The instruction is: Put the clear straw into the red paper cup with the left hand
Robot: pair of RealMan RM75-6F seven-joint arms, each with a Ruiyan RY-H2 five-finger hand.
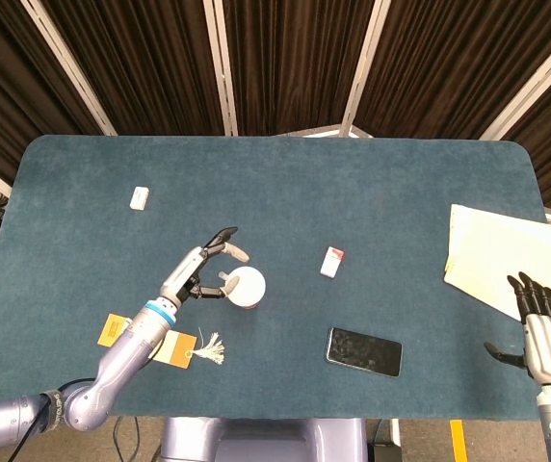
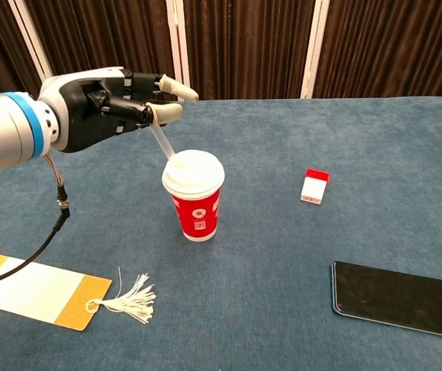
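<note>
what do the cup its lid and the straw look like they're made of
The cup looks like matte red paper, with a printed white label. Its lid is smooth and white, probably plastic. The straw, let go by the left hand, is see-through and glossy, likely plastic.

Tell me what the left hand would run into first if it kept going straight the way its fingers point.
Probably nothing soon. The left hand points toward the robot's right, and its fingertips pass above and behind the red cup, whose straw it has let go. Beyond lies bare table. Depth is hard to judge.
</note>
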